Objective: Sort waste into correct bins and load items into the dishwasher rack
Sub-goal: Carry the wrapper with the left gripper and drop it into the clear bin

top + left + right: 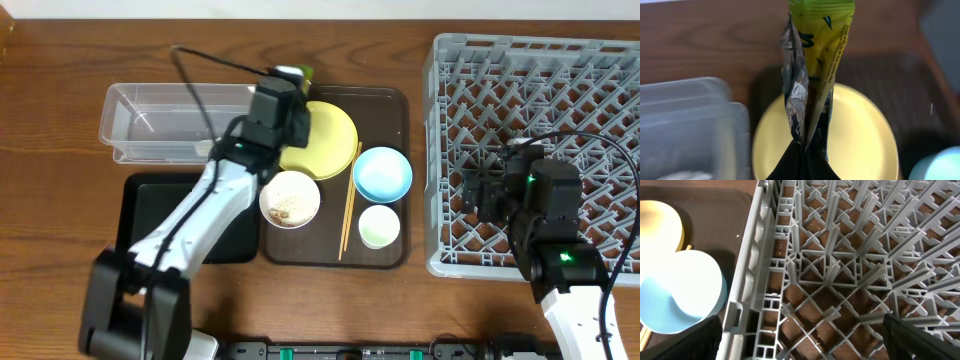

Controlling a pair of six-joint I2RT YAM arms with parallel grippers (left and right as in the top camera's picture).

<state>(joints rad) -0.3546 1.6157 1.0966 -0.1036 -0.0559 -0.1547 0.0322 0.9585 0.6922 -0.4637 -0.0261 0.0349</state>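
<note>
My left gripper [807,152] is shut on the green-yellow snack wrapper [815,65] and holds it above the yellow plate [860,135]; the wrapper's tip shows overhead [297,73]. My left gripper [285,100] hovers over the plate [330,140] near the clear tub [165,120]. The black tray [150,215] lies below the tub. The white bowl [290,198] holds food grains. The blue bowl [382,172], pale cup [379,226] and chopsticks [348,205] lie on the brown tray. My right gripper [800,340] is open over the grey rack [540,150]. The paper scrap is in the clear tub.
The dark-brown serving tray [395,110] holds the dishes between the bins and the rack. The rack's left wall [752,280] stands next to the blue bowl [680,297]. A black cable [210,62] runs over the clear tub.
</note>
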